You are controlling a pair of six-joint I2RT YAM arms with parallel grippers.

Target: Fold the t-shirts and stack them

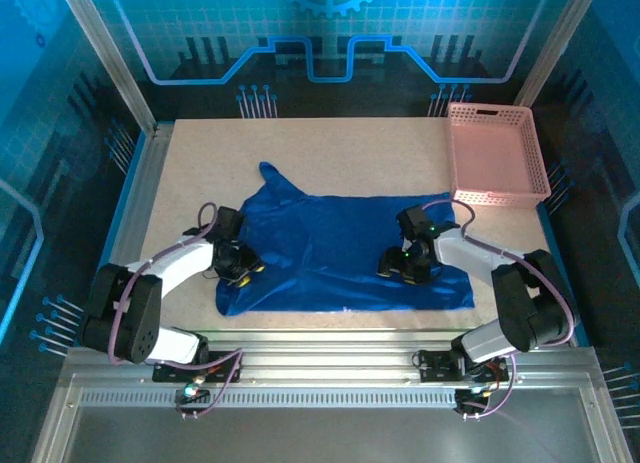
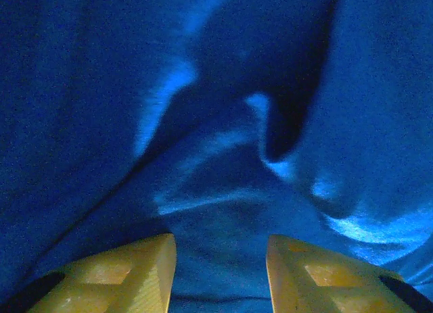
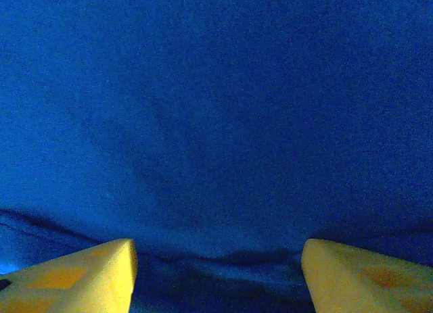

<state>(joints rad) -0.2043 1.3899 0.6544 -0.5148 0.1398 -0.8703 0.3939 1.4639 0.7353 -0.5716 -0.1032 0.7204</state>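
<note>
I see the t-shirt (image 1: pixel 340 253) lying long-axis left to right; left gripper (image 1: pixel 248 272) and right gripper (image 1: pixel 400 273) sit at its 2 ends, fingers spread.

You see one royal-blue t-shirt (image 1: pixel 340 248) spread wide at the table's (image 1: pixel 300 143) centre, wrinkled, a sleeve pointing toward eleven o'clock.

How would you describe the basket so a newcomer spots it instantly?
Start at the tan table and go to its far right corner. The pink lattice basket sits there, beside the spread blue t-shirt; it alone is pink, rigid and grid-walled.
</note>
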